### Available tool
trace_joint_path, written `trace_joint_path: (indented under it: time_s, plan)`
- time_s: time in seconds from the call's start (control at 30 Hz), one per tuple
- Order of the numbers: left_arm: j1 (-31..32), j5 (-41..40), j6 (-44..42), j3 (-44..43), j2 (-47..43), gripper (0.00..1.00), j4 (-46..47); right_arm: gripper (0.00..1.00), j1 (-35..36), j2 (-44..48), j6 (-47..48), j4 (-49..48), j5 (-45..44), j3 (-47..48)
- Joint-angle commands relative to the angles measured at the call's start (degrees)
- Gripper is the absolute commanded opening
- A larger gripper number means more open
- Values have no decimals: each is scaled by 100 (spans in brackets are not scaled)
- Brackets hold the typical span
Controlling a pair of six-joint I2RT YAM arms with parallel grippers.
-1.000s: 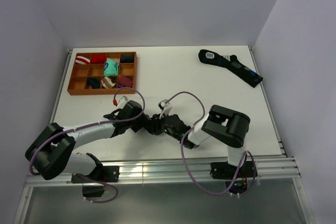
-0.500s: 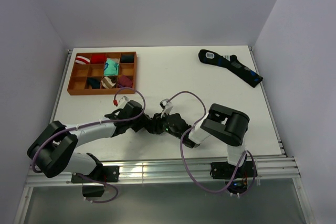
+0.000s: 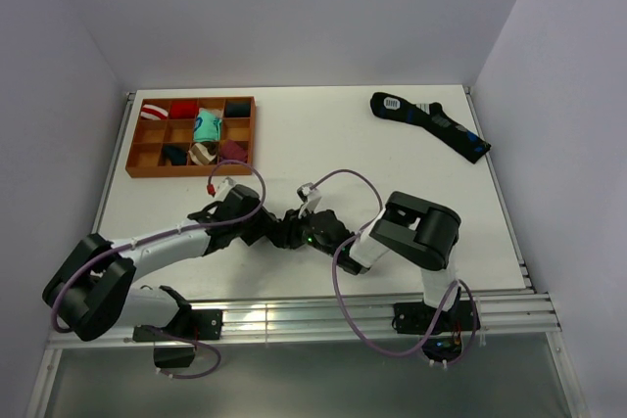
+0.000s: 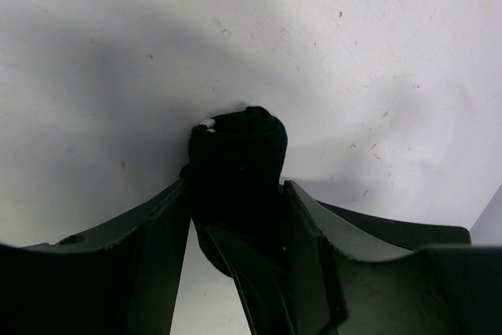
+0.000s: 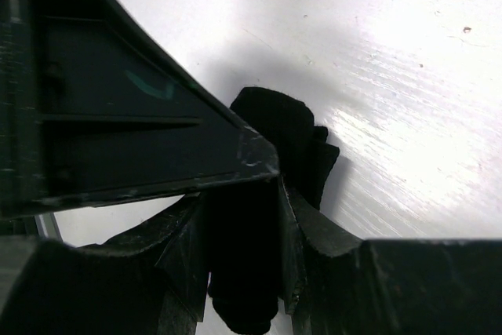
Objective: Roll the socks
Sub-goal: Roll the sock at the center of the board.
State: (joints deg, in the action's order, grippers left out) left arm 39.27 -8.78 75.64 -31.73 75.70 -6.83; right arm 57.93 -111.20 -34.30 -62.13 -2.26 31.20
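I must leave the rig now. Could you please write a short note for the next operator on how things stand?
Left gripper: half open around the black sock roll.
Right gripper: shut on the same roll from the opposite side.
Tray, far left: holds several rolled socks.
Done: this roll looks formed.
Left: probably put it in the tray, then roll the dark blue sock lying flat at the far right.

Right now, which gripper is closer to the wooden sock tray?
Left. The left gripper is on the tray's side of the black sock; the right gripper grips the same sock from the other side, farther away.
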Motion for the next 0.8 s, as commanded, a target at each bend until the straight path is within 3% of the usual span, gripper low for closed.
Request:
trace_joint_path:
  time_s: [0.0, 0.43, 0.77]
  plan:
    - [-121, 139, -268, -70, -284, 54, -231, 8, 16, -772, 20, 2688, 156, -334]
    - [-393, 394, -348, 316, -723, 55, 59, 8, 16, -877, 29, 2776, 94, -273]
    - [-420, 543, -295, 430, -504, 55, 295, 8, 16, -912, 38, 2768, 147, -220]
